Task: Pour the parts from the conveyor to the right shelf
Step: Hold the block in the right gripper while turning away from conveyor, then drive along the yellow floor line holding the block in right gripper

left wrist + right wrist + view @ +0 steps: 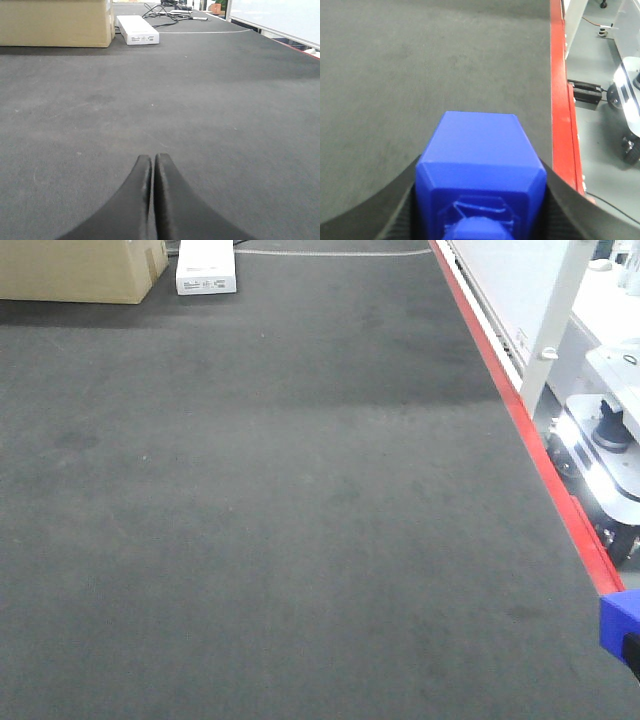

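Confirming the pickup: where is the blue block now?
The blue block is clamped in the right gripper, filling the bottom of the right wrist view, over the belt near its red edge strip; the front view catches it at lower right.

Belt: dark grey, woven, fills view. Gripper: near centre, black fingers pressed together, above belt. Cardboard box: far left. White box: just right of it. Cables: far centre.
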Controlling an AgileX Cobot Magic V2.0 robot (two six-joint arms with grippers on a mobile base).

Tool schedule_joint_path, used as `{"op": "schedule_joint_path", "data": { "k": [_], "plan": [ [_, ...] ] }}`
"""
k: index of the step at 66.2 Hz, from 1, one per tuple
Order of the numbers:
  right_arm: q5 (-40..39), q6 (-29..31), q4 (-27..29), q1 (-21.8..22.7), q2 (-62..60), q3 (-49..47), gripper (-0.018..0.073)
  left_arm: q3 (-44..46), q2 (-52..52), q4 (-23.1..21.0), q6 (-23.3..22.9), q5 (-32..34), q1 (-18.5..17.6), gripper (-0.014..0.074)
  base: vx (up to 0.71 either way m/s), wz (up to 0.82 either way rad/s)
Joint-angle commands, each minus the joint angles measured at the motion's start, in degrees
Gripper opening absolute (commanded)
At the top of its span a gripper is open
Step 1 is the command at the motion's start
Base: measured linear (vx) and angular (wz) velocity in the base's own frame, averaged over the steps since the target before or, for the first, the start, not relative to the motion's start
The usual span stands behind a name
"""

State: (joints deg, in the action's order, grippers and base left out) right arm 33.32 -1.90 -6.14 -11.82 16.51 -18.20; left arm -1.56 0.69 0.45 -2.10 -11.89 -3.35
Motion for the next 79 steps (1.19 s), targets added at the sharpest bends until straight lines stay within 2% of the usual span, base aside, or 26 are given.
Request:
{"op": "schedule_joint_path", "data": {
  "k": [1, 17, 34, 79],
  "plan": [
    [-4.01, 0.06, -0.37, 0.04, 0.36, -1.65, -0.0002, 1.12, 0.71, -0.45, -0.49, 4.15, -0.3, -0.0006, -0.17, -0.05],
    [-4.01, 0.06, -0.42, 0.04, 0.36, -1.65, -0.0002, 1.12, 0.71, -0.45, -0.49, 4.15, -0.3, -0.0006, -0.24, -0.19],
    [-4.01, 0.06, -0.42, 0.04, 0.36, -1.65, -0.0002, 1.12, 0.71, -0.45, -0.49, 4.15, -0.3, -0.0006, -0.33, -0.58],
    [-3.89, 0.06, -0.42, 0.04, 0.36, -1.65, -0.0002, 1.12, 0.71, -0.45, -0.49, 4.15, -0.3, -0.0006, -0.35, -0.97]
  ]
}}
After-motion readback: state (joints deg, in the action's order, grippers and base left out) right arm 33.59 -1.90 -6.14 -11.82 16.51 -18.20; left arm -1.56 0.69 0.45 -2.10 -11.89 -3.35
